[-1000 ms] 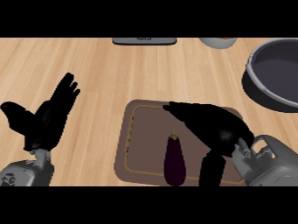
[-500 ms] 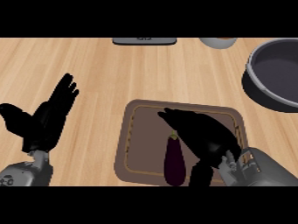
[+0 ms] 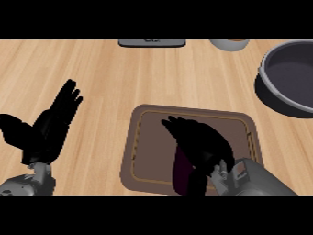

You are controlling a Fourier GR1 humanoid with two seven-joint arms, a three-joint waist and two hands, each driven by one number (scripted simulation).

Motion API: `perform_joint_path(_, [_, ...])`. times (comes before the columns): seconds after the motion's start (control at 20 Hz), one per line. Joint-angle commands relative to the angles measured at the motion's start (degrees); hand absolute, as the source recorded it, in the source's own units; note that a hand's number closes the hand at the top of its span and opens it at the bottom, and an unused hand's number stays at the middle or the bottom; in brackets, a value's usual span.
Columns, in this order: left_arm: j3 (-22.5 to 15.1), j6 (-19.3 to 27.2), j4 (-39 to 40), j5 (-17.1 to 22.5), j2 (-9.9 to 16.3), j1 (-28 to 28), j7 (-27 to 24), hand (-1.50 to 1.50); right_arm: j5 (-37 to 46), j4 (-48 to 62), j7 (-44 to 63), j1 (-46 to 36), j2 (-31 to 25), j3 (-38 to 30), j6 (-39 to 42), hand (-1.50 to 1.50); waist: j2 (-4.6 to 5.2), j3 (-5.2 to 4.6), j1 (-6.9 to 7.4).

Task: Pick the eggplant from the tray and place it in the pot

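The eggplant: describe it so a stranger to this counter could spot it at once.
Start at the brown tray in the lower middle of the wooden counter, down and left of the big grey pot. The eggplant lies near the tray's lower edge, mostly hidden under the right hand. It is the only dark purple thing there, a glossy sliver beside the black fingers.

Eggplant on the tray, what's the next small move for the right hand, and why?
Probably curl the right hand round the eggplant. The hand lies over the eggplant on the tray, hiding most of it, but the eggplant does not look lifted, and the pot holds nothing. The left hand rests open at the left.
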Motion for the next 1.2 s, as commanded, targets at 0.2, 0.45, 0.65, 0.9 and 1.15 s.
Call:
perform_joint_path(0.2, [-1.9,0.1,-0.4,-1.9,-2.2,2.3,-0.6,0.0,8.2,9.7,2.0,0.6,4.8,2.4,-0.1,-1.5,0.07,0.01,0.24])
perform_joint_path(0.45, [0.1,0.7,1.6,-2.5,-2.5,-3.0,2.1,0.0,10.1,14.8,-0.8,-2.5,7.8,-0.6,4.3,-1.5,0.1,0.02,0.11])
perform_joint_path(0.65, [-0.7,-0.5,1.4,-3.2,-2.7,-0.7,0.3,0.0,13.3,16.5,-0.7,1.2,7.6,2.2,4.1,-1.5,0.06,0.02,0.01])
perform_joint_path(0.9, [-1.2,1.6,-0.5,-4.6,-4.1,-2.6,3.3,0.0,13.6,19.4,-3.0,-1.1,7.5,-1.1,8.5,-1.5,0.06,0.03,0.04])
perform_joint_path(1.15, [3.3,-1.4,-1.8,-1.9,-1.5,-2.3,4.7,0.0,19.6,18.6,-5.0,5.2,8.3,1.5,6.5,-1.5,0.04,0.02,-0.07])
